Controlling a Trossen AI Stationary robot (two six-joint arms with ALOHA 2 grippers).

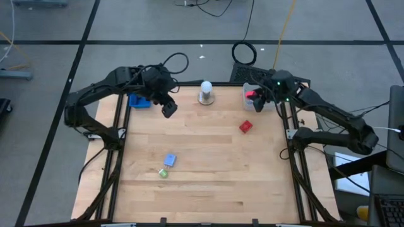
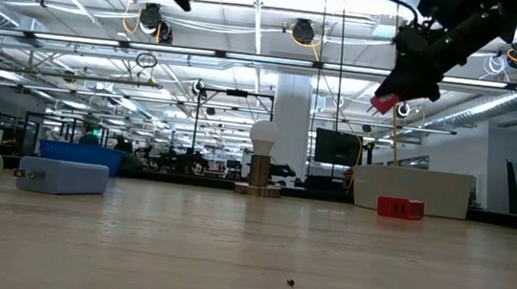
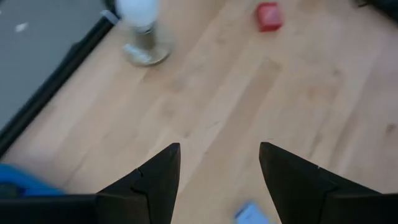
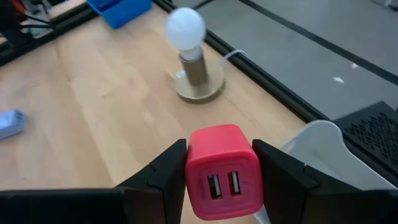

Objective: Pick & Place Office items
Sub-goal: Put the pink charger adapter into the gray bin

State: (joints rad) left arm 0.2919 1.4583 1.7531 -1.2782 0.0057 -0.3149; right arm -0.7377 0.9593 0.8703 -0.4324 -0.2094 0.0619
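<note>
My right gripper [image 4: 219, 180] is clamped on a red USB charger block [image 4: 222, 171], one finger on each flat side, so its two ports face outward and it hangs square. I hold it high above the far right corner of the table [image 1: 208, 183], directly over the pale tray [image 1: 262, 101] that sits there; I judge this is the carry before the drop, the block raised enough to clear the tray wall.

My left gripper [image 3: 219, 180] hangs above the far left part of the table, fingers spread at a middling width with nothing between them, just beside the blue tray [image 1: 139, 101] at the far left corner. It points down toward the open wood, probably waiting for its next pick.

Between the two trays, at the middle of the far edge, the white bulb on its round base [image 1: 206, 92] stands upright, apart from both arms.

Loose items I can count on the wood: one second red block [image 1: 245, 127] near the right edge, just short of the pale tray; one light-blue block [image 1: 169, 160] and one green bit [image 1: 163, 173] just beside each other, left of centre toward the near edge. With the red one I hold, that makes four pieces in view, two trays, one bulb.
</note>
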